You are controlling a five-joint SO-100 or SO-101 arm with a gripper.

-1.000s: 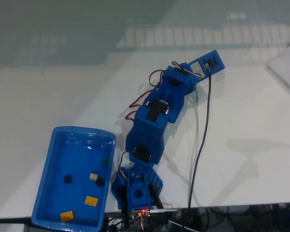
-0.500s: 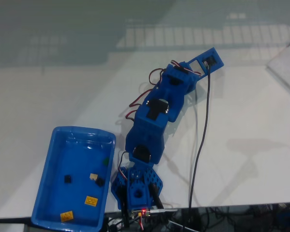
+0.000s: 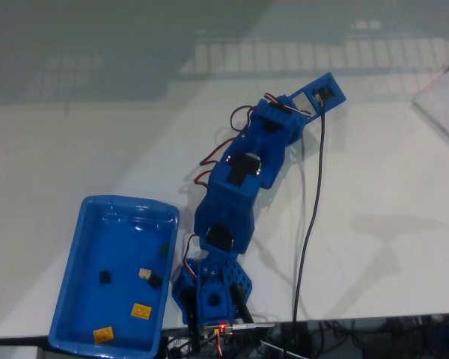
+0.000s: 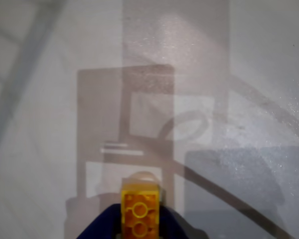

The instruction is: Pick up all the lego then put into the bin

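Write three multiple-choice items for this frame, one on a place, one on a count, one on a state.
1. Where does the shallow glossy blue plastic bin sit in the fixed view?
A. lower left, beside the arm's base
B. upper right
C. top centre

2. How many small orange-yellow plastic lego bricks lie in the bin?
A. none
B. two
C. six

3. What sits at the bottom of the wrist view?
A. a black brick
B. nothing but bare table
C. an orange-yellow lego brick between the blue jaws of the gripper

Answers: 1 A, the bin touches the lower left edge of the white table. 2 B, two lie near its lower end. 3 C, its hollow underside faces the camera.
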